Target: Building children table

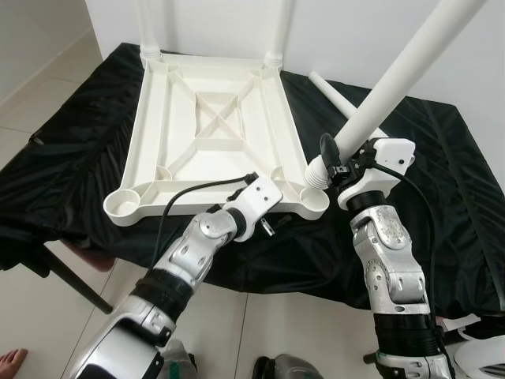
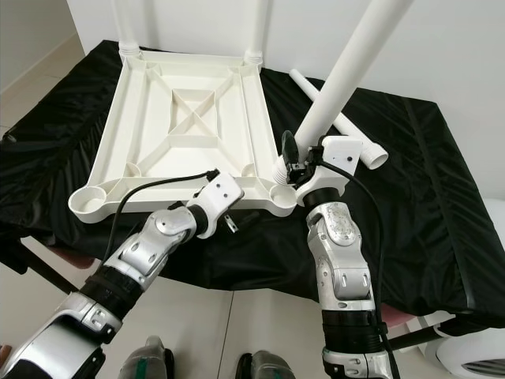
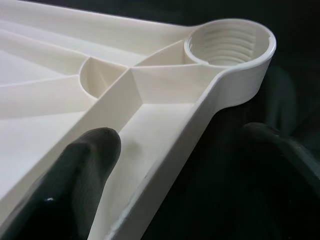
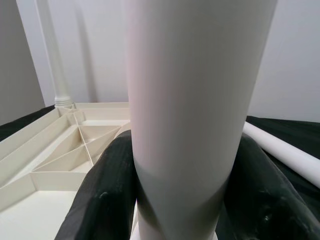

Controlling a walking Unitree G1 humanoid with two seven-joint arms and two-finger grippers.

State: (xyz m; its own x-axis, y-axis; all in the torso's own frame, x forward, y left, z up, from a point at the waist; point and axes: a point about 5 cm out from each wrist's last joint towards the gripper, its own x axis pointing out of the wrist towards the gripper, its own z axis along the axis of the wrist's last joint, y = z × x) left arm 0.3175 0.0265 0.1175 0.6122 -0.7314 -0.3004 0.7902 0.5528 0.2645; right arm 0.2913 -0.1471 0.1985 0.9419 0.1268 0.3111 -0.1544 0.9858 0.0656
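Observation:
The white table top (image 1: pixel 213 118) lies upside down on a black cloth (image 1: pixel 450 181), with two white legs (image 1: pixel 148 31) standing in its far corners. My right gripper (image 1: pixel 335 162) is shut on a third white leg (image 1: pixel 394 87), which leans up to the right. That leg's lower end hangs just above the near right corner socket (image 1: pixel 316 203). In the left wrist view this threaded socket (image 3: pixel 227 42) is empty. My left gripper (image 3: pixel 180 145) is open astride the table top's near rim. One finger (image 3: pixel 75 175) rests inside the rim and the other lies outside over the cloth.
A fourth white leg (image 2: pixel 347 122) lies loose on the cloth behind my right gripper. The near left socket (image 1: pixel 124 204) is empty. The cloth's front edge drops to a tiled floor (image 1: pixel 237 332). A person's foot (image 1: pixel 12 363) shows at the lower left.

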